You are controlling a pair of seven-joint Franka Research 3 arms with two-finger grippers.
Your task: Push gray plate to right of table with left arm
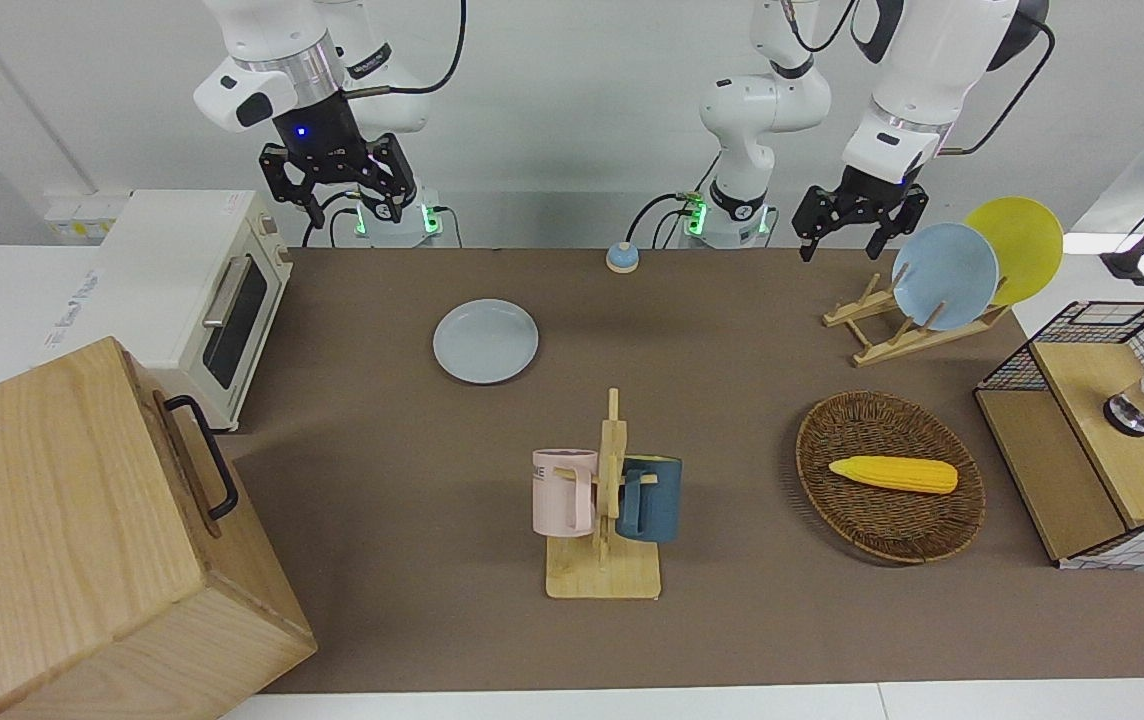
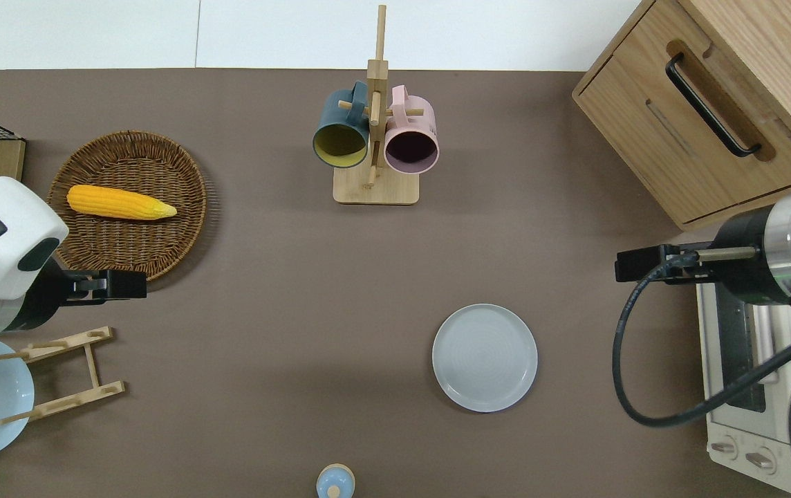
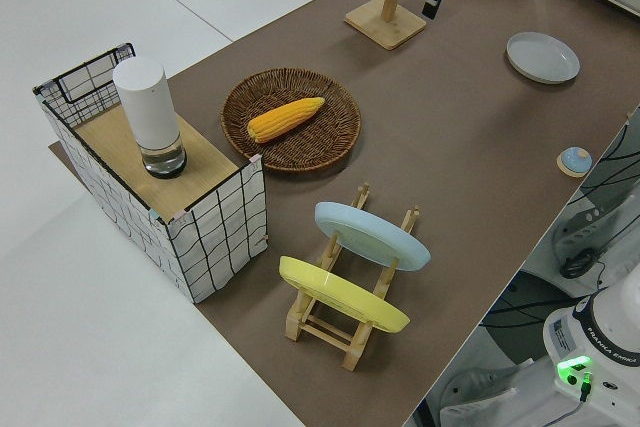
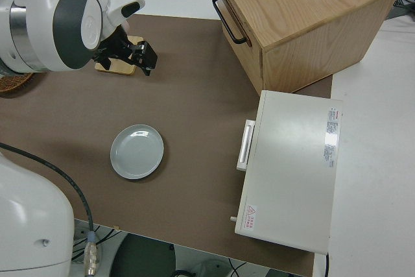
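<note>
Gray plate (image 2: 485,357) lies (flat) well apart from left hand (image 2: 126,284).

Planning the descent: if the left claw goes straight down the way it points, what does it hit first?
Probably bare table between the wicker basket and the plate rack, as the left claw hangs open over that gap. Depth is unclear; it could clip the basket's rim.

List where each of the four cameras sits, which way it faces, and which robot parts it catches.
Front: across the table, facing both arms; left gripper, right gripper raised.
Overhead: straight down; both wrists at the edges.
Left side: left arm's end, along the table; arm base.
Right side: beside the right arm; its wrist.
Shared: gray plate in all four.
</note>
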